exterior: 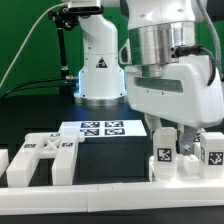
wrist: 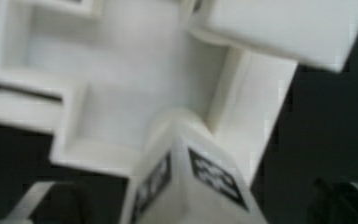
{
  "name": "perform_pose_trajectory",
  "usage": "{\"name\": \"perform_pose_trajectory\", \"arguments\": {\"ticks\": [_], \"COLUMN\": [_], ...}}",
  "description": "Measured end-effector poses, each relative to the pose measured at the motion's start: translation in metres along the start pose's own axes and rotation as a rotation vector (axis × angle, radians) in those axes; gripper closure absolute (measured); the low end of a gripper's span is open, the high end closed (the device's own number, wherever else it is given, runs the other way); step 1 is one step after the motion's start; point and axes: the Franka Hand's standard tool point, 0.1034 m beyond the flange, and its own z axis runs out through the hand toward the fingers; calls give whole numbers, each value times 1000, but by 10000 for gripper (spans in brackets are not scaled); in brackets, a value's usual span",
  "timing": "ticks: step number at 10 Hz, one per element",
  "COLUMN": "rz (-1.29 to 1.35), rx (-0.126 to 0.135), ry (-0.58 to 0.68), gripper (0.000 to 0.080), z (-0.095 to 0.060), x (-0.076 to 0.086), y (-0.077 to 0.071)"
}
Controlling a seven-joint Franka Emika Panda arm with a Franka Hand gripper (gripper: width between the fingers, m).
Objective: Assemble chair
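End effector (exterior: 181, 138): mine, pointing straight down over the near part of the surface (exterior: 110, 162), on the exterior view's right.
Jaws: wide apart and holding nothing. In the wrist view my dark fingertips (wrist: 19, 206) sit at opposite edges, with clear space on either side of the piece between them.
Between the fingertips: a tagged post (wrist: 201, 176), matte white with a black-and-white tag on its face. It touches neither finger.
Behind the post: a notched panel (wrist: 105, 95), flat and white with square cut-outs along its edge. It fills most of the wrist view, and the post rises right against it.
Between my fingers and beside them, from outside: a left tagged block (exterior: 162, 160) and a right tagged block (exterior: 212, 152). Both are upright chair parts, the left one between my fingers, the right one just beside them.
Match: the wrist view is blurred, but the left of those two blocks is the post it shows.
Farther off: a slotted panel (exterior: 45, 160) lies flat on the exterior view's left, well apart from me.
Front edge: a low white rail (exterior: 100, 188) runs along it. The chair parts all sit close behind it.
Middle of the surface: the marker board (exterior: 100, 128) lies flat between the slotted panel and me.
Above: my arm (exterior: 165, 45) fills the upper right of the exterior view.
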Motion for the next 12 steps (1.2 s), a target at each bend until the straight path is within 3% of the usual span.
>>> {"name": "perform_pose_trajectory", "arguments": {"ticks": [4,7,8,9,10,12], "rz": [-294,-282,-212,-126,-69,172], "rx": [-6,-6,-4,-1,-8,-9], "ry": [3,2,-1,-3,-8,-20], "gripper": [150,150,264,459,509,509], "z": [0,1,1,1,2,1], "x": [-1,-1,-2,-3,-3,-2], "y": [1,1,1,0,3,3]}}
